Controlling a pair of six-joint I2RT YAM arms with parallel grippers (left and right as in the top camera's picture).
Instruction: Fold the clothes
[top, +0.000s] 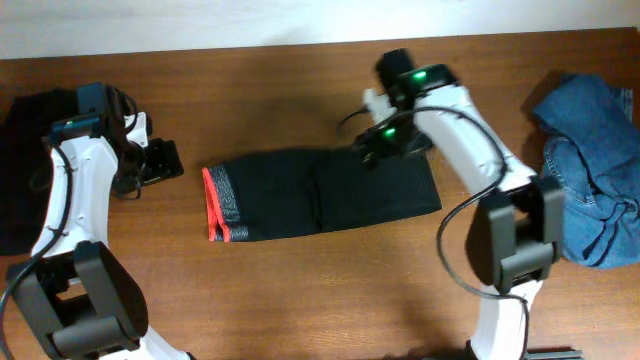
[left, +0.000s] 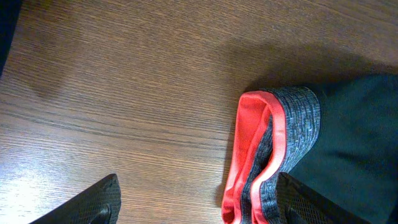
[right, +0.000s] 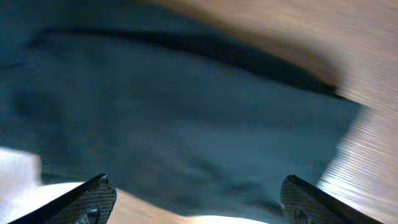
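Black shorts (top: 320, 195) lie half-folded mid-bench (top: 300, 290), red waistband (left: 249, 155) toward the left gripper (top: 165, 160), jaws spread, empty. Right gripper (top: 375, 150) hovers over the far edge, jaws spread, probably lining up the next fold.

Bare bench (top: 300, 290) is seen along the near and far edges of the black garment (top: 320, 195). To its left the way is blocked by the left gripper (top: 165, 160), with a dark heap (top: 20, 170) beyond. Its far right corner is overhung by the right gripper (top: 385, 148); a blue denim pile (top: 590, 170) lies well to its right.
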